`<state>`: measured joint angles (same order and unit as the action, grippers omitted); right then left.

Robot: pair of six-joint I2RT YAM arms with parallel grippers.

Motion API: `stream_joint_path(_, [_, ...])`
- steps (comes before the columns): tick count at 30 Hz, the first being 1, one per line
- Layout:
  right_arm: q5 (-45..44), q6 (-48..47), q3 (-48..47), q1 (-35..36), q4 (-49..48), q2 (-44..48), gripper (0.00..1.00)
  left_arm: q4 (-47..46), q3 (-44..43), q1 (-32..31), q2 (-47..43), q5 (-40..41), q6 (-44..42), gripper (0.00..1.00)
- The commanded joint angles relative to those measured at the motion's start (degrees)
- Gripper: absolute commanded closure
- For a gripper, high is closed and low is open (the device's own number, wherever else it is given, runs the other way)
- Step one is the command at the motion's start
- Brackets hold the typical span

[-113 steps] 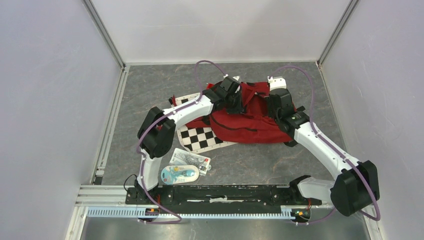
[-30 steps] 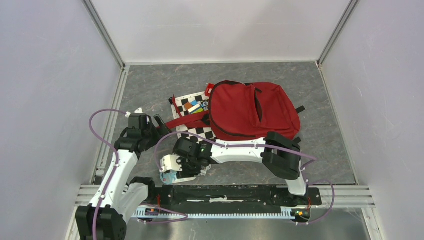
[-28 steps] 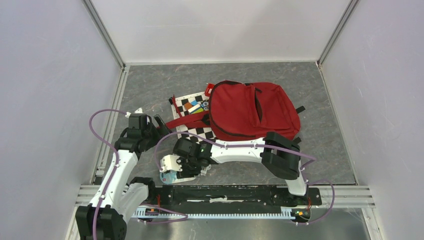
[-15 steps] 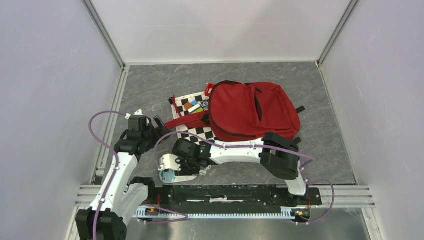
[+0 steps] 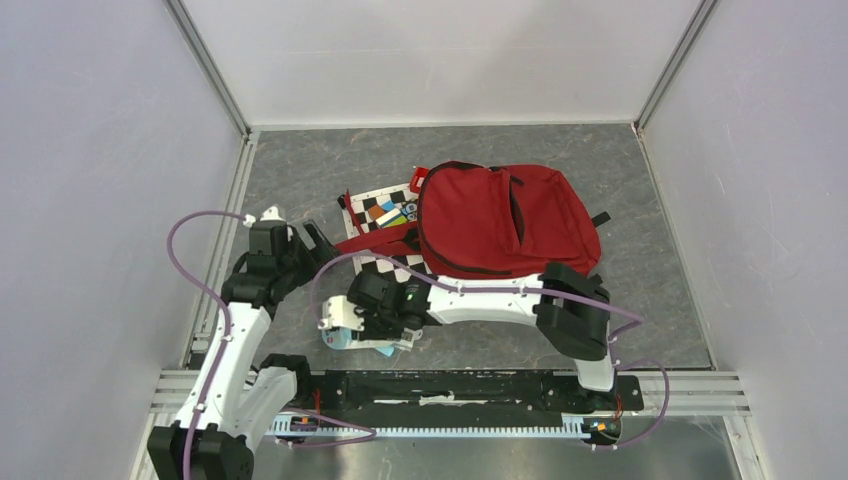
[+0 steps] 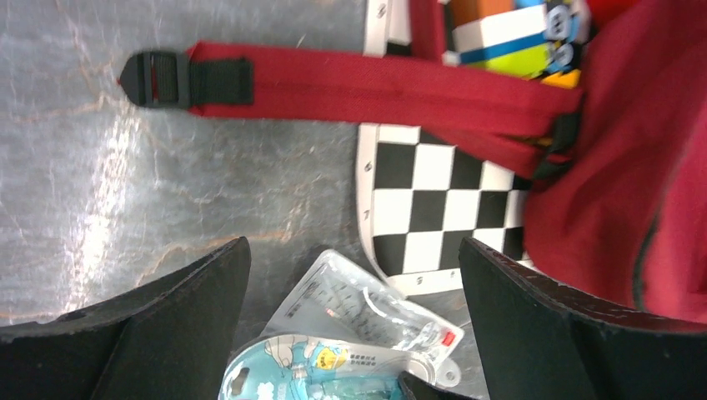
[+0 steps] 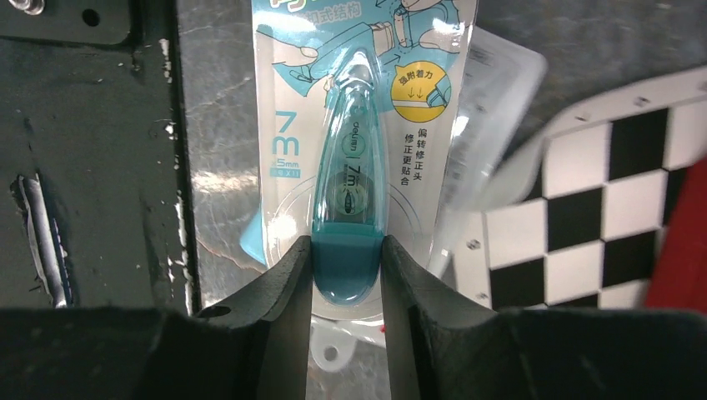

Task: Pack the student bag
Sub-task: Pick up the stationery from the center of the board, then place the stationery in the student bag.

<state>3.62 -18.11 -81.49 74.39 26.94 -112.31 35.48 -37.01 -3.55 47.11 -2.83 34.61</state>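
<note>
The student bag (image 5: 500, 225) is a large red backpack lying flat in the middle of the floor, one red strap (image 6: 375, 83) stretched out to the left. My right gripper (image 7: 346, 250) is shut on a teal correction tape in its blister pack (image 7: 350, 167), near the front rail. The top view shows that pack (image 5: 345, 340) under the right gripper (image 5: 352, 322). My left gripper (image 6: 352, 246) hangs wide open above the floor with nothing between its fingers, left of the strap (image 5: 375, 243). Below it lies a clear plastic pack (image 6: 367, 308).
A black-and-white checkerboard sheet (image 5: 390, 265) lies partly under the bag, with small coloured items (image 5: 390, 212) on its far end. A black rail (image 5: 450, 385) runs along the near edge, close to the held pack. Grey walls close in on three sides.
My right gripper has closed on the correction tape pack and shifted it slightly away from the rail. The left gripper has drifted a little farther from the rail, still open.
</note>
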Motion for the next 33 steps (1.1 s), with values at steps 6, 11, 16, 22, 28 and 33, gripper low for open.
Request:
stream_joint_path(6, [-1.76, 7.19, -0.22, -9.35, 0.61, 12.66, 0.98, -2.87, -14.76, 0.38, 4.11, -5.66, -5.29, 0.00])
stream_joint_path(11, [-2.66, 11.97, -1.31, -16.73, 2.59, 15.99, 1.00, -9.08, -19.90, 0.26, 6.44, -13.44, -6.93, 0.00])
stream_joint_path(16, [-4.71, 15.05, -4.70, -24.50, 5.74, 17.90, 1.00, -20.98, -18.95, -1.62, 10.24, -20.32, 1.12, 0.00])
stream_joint_path(22, [-1.07, 21.55, -5.14, -35.39, 6.39, 20.34, 1.00, -25.80, -27.64, -14.71, 25.01, -16.51, 4.51, 0.00])
stream_joint_path(28, [1.14, 25.31, -0.41, -41.51, 2.34, 24.38, 1.00, -29.32, -35.69, -20.83, 37.72, -16.50, 12.41, 0.01])
stream_joint_path(33, [4.76, 27.86, 2.46, -44.05, -0.83, 26.75, 1.00, -37.49, -36.16, -22.39, 42.77, -20.12, 19.08, 0.18])
